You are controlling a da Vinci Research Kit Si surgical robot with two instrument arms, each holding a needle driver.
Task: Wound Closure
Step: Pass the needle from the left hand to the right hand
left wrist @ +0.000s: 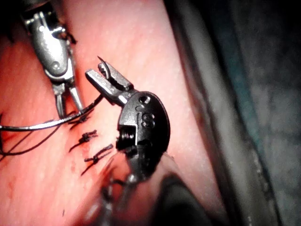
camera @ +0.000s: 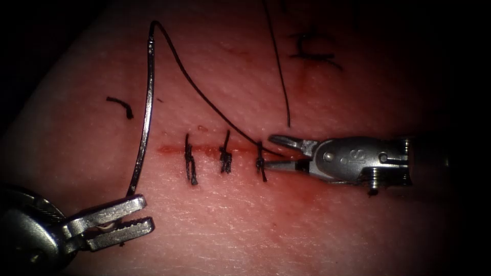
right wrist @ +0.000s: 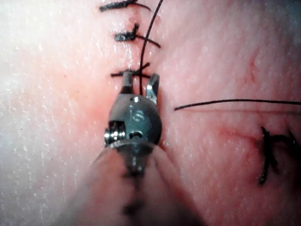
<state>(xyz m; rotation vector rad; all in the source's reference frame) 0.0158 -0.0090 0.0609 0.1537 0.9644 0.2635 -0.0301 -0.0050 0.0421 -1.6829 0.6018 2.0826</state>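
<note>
The cut (camera: pixel 171 150) runs across the tissue (camera: pixel 245 225) and carries three dark stitches (camera: pixel 225 153). The curved needle (camera: pixel 148 102) lies to the left of them and is free of the tissue. Its lower end sits at the upper jaw tip of my left tool (camera: pixel 148 212), whose jaws hold the needle. Thread (camera: pixel 204 99) leaves the needle's upper end and slants down to the rightmost stitch (camera: pixel 261 163). There my right tool (camera: pixel 269 152) has open jaws, one on each side of the thread (right wrist: pixel 146 42). The left wrist view shows the left tool (left wrist: pixel 96 69) above the needle (left wrist: pixel 47 123).
A loose strand of thread (camera: pixel 279 66) hangs down from the far edge toward the right tool. A short cut end (camera: pixel 120 106) lies left of the needle. Another dark stitch (camera: pixel 312 51) sits near the top, right of centre. Red fluid stains the tissue below the right tool.
</note>
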